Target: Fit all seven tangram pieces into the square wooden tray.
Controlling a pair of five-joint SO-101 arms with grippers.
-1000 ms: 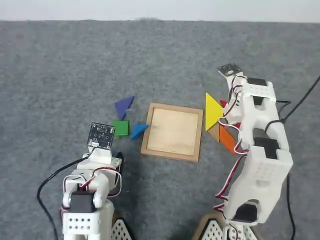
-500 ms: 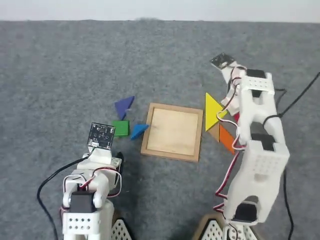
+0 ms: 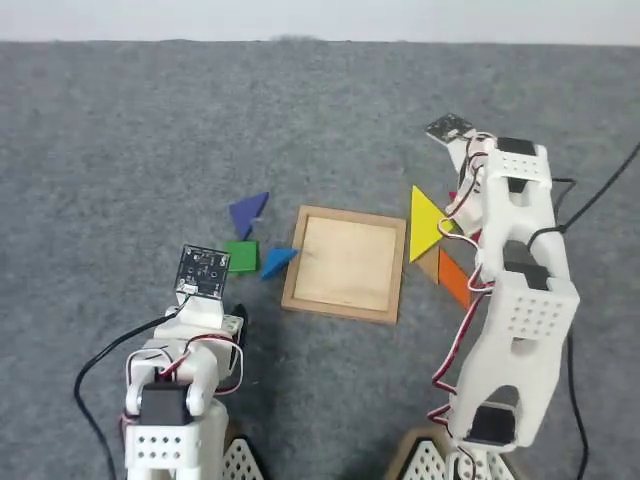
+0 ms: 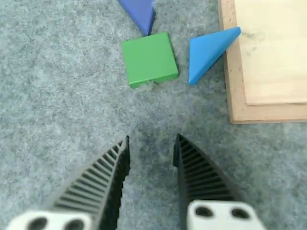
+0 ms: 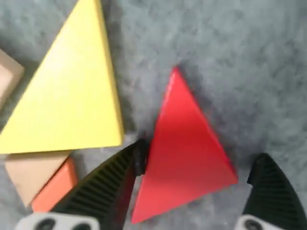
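The square wooden tray (image 3: 345, 262) lies in the middle of the table with nothing in it. A yellow triangle (image 3: 425, 222), a tan piece (image 3: 428, 262) and an orange piece (image 3: 455, 275) lie at its right side. My right gripper (image 5: 200, 155) is open and low over a red triangle (image 5: 184, 143), one finger on each side of it, beside the yellow triangle (image 5: 72, 105). On the tray's left lie a green square (image 4: 148, 58), a light blue triangle (image 4: 207, 47) and a dark blue triangle (image 4: 139, 12). My left gripper (image 4: 151, 153) stands open over bare carpet short of the green square.
Grey carpet covers the table. The right arm (image 3: 515, 260) reaches along the tray's right side and hides part of the pieces there. The left arm (image 3: 185, 370) is at the front left. The light blue triangle (image 3: 277, 260) touches the tray's left rim.
The right arm's wrist has shifted a little farther from the front and to the left, over the red triangle. The left arm and the other pieces have stayed put, but the red triangle has shifted a little farther from the front.
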